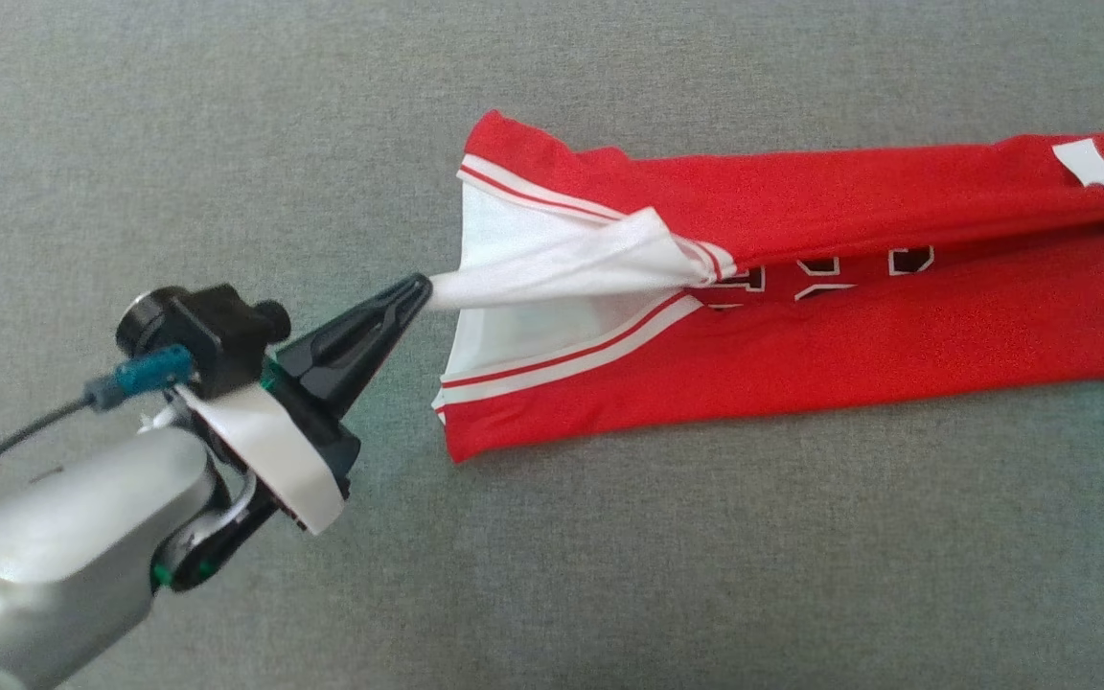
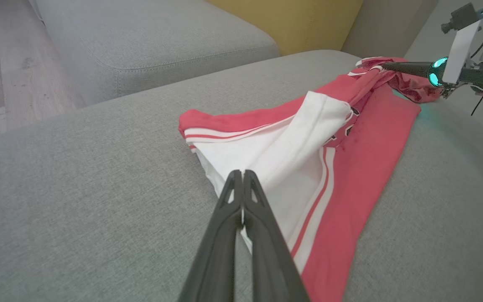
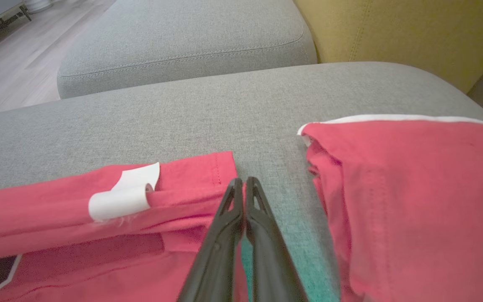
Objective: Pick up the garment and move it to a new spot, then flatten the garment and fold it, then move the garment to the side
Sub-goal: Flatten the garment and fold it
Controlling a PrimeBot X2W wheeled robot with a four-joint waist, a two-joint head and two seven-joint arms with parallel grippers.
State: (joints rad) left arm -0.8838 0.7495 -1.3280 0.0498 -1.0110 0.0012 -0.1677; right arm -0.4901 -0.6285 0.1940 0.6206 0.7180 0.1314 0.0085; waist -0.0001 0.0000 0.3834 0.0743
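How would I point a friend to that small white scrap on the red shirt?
Start on the grey cushion, where the long red garment lies stretched. Follow it to the end farthest from the left gripper: the small white label sits there. Unlike the broad, red-striped white panel at the pinched end, it is plain and curled.

- Left gripper (image 1: 415, 290) at lower left, its dark fingers pinched together on a taut white fold of the red garment (image 1: 849, 316).
- The garment lies lengthwise on the grey cushion (image 1: 226, 115), running off the right edge.
- White label (image 1: 1098, 172) near that end — lettering (image 1: 830, 273) half hidden in a crease.
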